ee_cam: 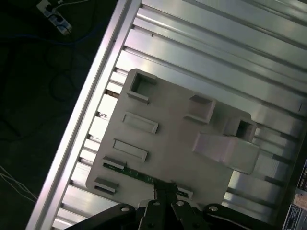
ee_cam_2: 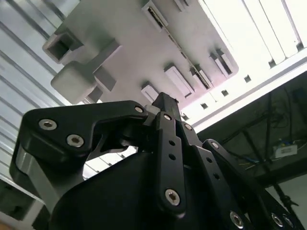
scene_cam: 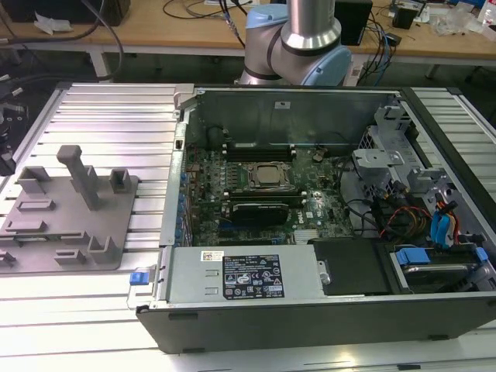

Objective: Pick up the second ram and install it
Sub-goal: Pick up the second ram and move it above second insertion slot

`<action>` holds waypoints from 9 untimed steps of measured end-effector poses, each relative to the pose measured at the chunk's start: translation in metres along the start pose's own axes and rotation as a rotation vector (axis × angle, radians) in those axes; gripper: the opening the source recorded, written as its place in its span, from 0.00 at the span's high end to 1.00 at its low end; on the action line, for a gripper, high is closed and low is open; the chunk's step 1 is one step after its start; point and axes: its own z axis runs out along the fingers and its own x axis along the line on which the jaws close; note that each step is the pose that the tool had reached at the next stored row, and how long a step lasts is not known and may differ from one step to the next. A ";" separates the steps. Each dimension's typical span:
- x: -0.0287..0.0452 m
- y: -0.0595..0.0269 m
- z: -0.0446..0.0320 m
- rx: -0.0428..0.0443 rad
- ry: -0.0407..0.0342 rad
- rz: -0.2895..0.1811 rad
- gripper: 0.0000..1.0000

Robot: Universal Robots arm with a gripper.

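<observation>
Black jointed links of the hand [ee_cam_2: 165,98] closest to the lens in both wrist views, bolted and folded inward, with fingertips [ee_cam: 162,189] drawn narrow and pressed together at a single point. Poised over a grey fixture tray [ee_cam: 168,139], pointing down at its edge. Still well above it.

Along that same edge, the second ram [ee_cam: 128,173]: slim, long, with a greenish board, standing on edge in slotted holders. Seen in the first wrist view just beside the fingertips, one end of the stick close to them, the rest stretching away along the tray edge. Standing free in its holders, not gripped, not in the computer.

Elsewhere on the tray: a tall grey post [ee_cam: 225,149], a square open pocket [ee_cam: 136,82], several low rectangular holders [ee_cam: 139,122].

From the exterior view, the same tray [scene_cam: 54,232] resting on a ribbed aluminium counter [scene_cam: 116,116], to the exterior view's left of an open computer case [scene_cam: 310,322]. Inside the case:
- a green motherboard [scene_cam: 209,167] with a silver-topped processor [scene_cam: 267,176] in the middle
- long dark memory slots [scene_cam: 256,149] running beside the processor
- a labelled power supply [scene_cam: 248,275] along the near wall
- blue plastic tabs [scene_cam: 440,225] toward the exterior view's right

Behind the case, the robot arm [scene_cam: 306,31] rising out of view.
</observation>
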 end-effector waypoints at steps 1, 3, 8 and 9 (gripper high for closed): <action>0.0000 0.0000 0.0000 -0.0004 0.0007 -0.017 0.92; 0.0000 0.0000 0.0000 -0.0023 0.0036 -0.086 0.92; 0.0000 0.0000 0.0008 -0.0071 0.0114 -0.270 0.92; 0.0000 -0.0001 0.0015 -0.0082 0.0130 -0.309 0.92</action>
